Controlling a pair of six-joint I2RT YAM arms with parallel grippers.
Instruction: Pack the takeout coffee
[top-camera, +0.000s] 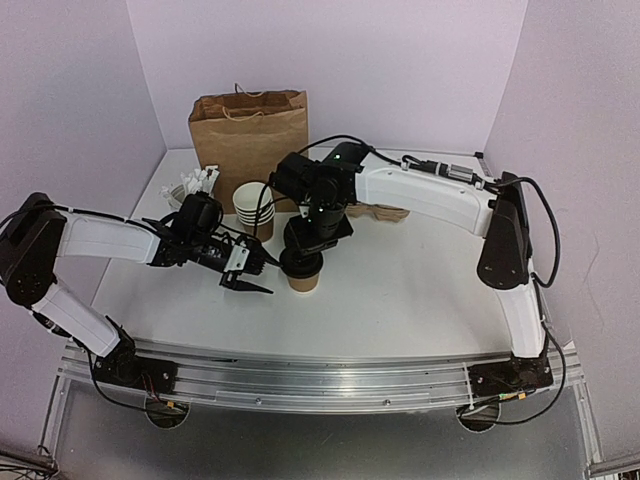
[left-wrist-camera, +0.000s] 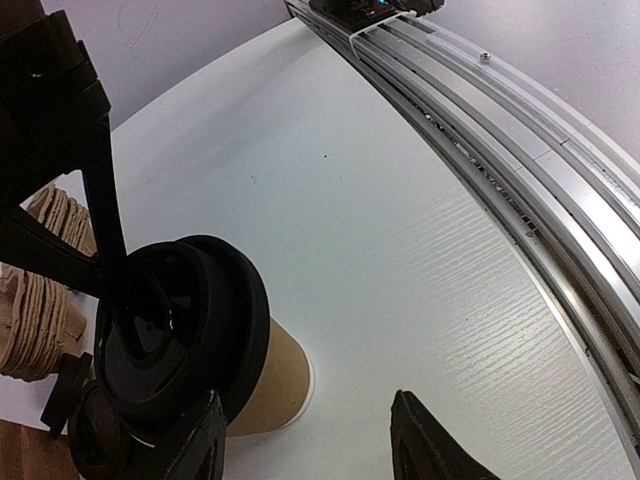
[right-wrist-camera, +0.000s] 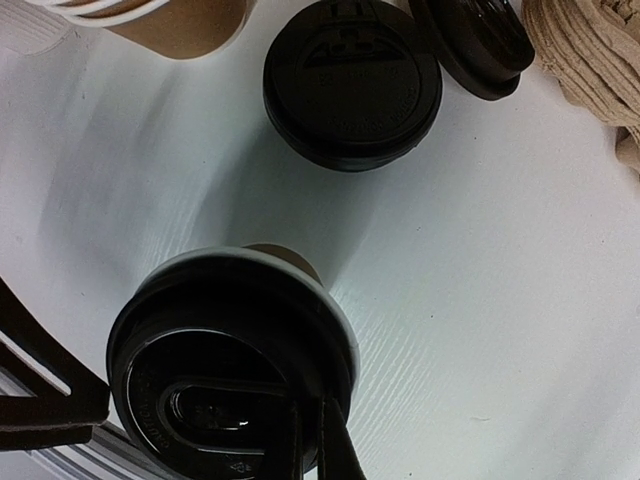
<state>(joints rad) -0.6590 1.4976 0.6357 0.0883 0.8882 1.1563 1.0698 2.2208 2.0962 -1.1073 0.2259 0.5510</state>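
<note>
Standing upright on the white desk, near its middle, the takeout coffee is one small brown paper cup with a round black lid lying over its mouth. A sliver of white rim shows along one side of the lid in the right wrist view. What the cup holds cannot be seen.

The right tool hangs directly above the cup. Its fingers are nearly closed, and one lies across the top of the lid. Whether it actually grips the lid I cannot tell. The left tool is released, its jaws wide apart, just beside the cup on the cup's left and not touching it.

One brown paper bag with twine handles stands at the back, and its inside is hidden. In front of it is one stack of lidless cups, brown outside and white inside. There are several in the stack, but the number is too fine to count. One white cup at the left holds wrapped straws.

Two spare lids, both black, lie, one flat and one tilted, on the desk beyond the coffee. One pulp carrier sits just beside them.

The lids carry raised marks, too dark to read. No other writing is legible.
</note>
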